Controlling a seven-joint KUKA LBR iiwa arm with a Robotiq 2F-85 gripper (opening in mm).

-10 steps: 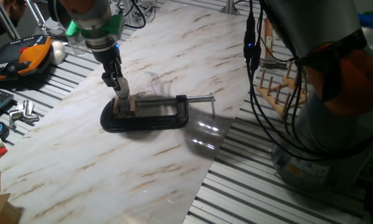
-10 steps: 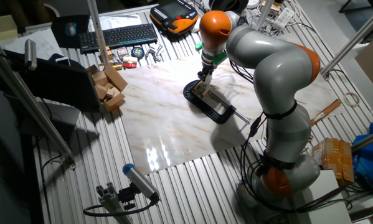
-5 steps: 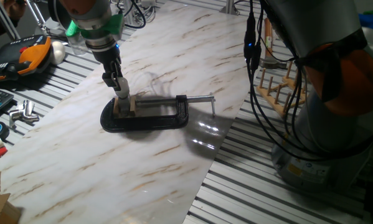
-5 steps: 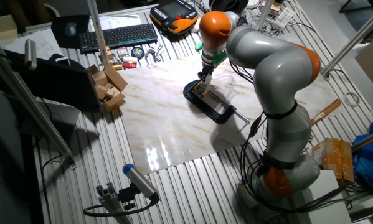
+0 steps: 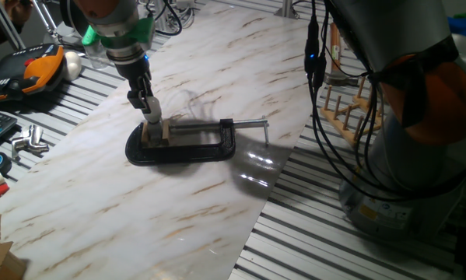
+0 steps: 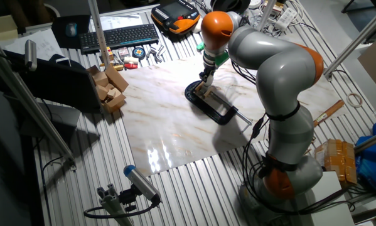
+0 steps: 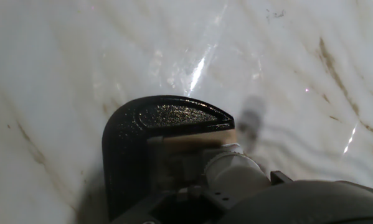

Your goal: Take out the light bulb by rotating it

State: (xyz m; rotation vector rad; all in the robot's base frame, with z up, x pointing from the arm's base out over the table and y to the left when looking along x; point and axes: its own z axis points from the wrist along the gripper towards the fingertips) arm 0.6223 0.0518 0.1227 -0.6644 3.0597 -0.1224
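A black C-clamp [image 5: 209,144] [image 6: 216,112] lies on the marble board [image 5: 100,202] and grips a small wooden block [image 5: 166,132]. The light bulb [image 5: 153,124] stands up from that block as a small whitish shape. My gripper [image 5: 150,117] [image 6: 204,81] comes straight down onto it, its fingers shut around the bulb. In the hand view the bulb [image 7: 233,171] is a blurred white rounded form just in front of the camera. Behind it there are the wooden block [image 7: 192,142] and the clamp's black curved end [image 7: 136,143]. The bulb's metal base is hidden.
An orange and black handset [image 5: 30,70] and a white egg-shaped ball [image 5: 73,64] lie left of the board. A keyboard [image 6: 118,36] and stacked wooden blocks [image 6: 109,88] sit beyond it. A wooden peg rack [image 5: 345,109] and hanging cables [image 5: 314,70] are on the right.
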